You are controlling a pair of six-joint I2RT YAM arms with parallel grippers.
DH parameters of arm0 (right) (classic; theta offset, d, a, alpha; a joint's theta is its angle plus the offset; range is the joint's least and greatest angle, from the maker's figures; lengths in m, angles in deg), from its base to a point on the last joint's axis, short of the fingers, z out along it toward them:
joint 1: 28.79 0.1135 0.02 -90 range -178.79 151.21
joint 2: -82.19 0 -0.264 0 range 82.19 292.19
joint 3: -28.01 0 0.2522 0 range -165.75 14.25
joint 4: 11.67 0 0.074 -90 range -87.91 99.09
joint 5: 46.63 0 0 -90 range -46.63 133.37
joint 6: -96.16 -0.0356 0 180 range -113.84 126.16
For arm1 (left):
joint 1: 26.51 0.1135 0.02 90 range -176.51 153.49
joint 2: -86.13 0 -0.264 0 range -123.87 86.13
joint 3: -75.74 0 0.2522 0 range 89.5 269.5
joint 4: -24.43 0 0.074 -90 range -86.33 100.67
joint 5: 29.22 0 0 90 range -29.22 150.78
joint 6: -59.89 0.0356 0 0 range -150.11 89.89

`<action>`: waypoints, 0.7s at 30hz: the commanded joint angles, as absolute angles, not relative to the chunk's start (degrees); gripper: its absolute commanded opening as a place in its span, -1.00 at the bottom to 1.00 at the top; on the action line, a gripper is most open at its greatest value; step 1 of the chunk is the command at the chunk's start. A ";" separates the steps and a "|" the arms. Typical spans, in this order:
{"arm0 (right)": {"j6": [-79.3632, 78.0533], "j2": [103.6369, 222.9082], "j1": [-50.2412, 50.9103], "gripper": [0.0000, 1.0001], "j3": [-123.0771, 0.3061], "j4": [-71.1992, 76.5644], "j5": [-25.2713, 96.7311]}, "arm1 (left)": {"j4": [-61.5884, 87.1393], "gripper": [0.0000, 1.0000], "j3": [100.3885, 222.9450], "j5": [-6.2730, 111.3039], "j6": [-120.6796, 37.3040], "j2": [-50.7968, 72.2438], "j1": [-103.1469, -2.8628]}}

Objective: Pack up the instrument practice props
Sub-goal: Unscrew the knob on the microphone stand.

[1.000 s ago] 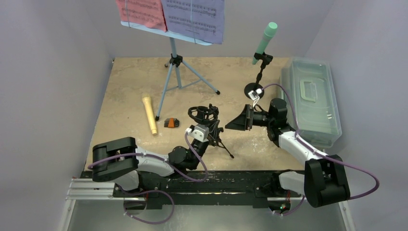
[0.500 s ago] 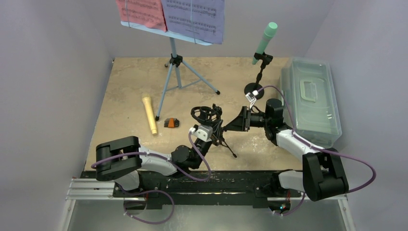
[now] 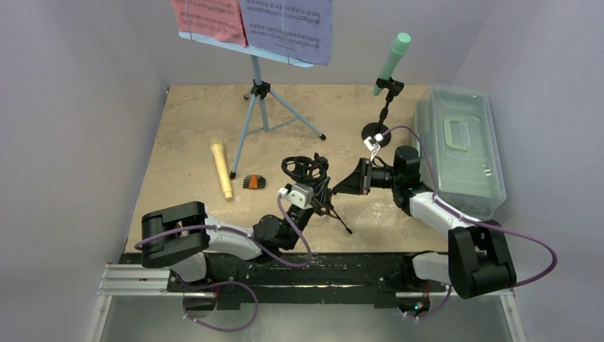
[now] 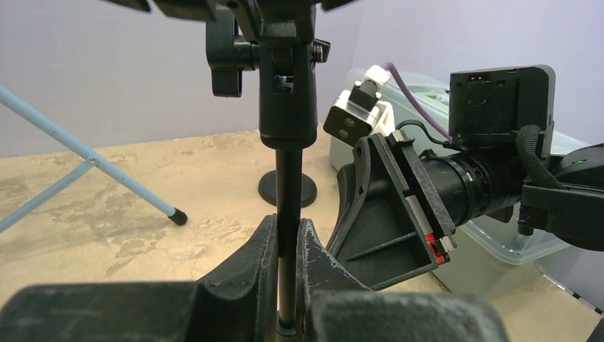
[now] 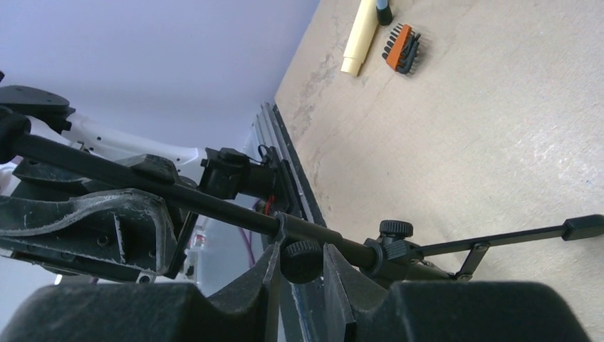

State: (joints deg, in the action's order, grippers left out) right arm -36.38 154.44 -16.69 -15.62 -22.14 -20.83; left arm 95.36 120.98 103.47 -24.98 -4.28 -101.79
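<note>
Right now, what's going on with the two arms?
Both arms are on the small black microphone tripod mid-table. The left gripper is shut on its pole. The right gripper straddles a knob near the leg hub; whether it is clamped is unclear. The yellow microphone, mint-green microphone and light-blue tripod are unpacked, and the tub has its lid on.

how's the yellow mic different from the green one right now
Colour: the yellow mic is pale yellow, the green mic mint. Pose: the yellow mic lies flat on the table; the green mic is clipped in a black stand, tilted upward. Place: the yellow mic is on the left by the orange bit holder, the green mic at the far right. Both are slim handheld mics.
</note>
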 commanded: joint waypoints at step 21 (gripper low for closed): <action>64.37 131.95 -12.03 -1.00 -22.72 28.12 -14.83 | 55.91 -1.00 128.79 94.82 -61.04 12.87 -95.73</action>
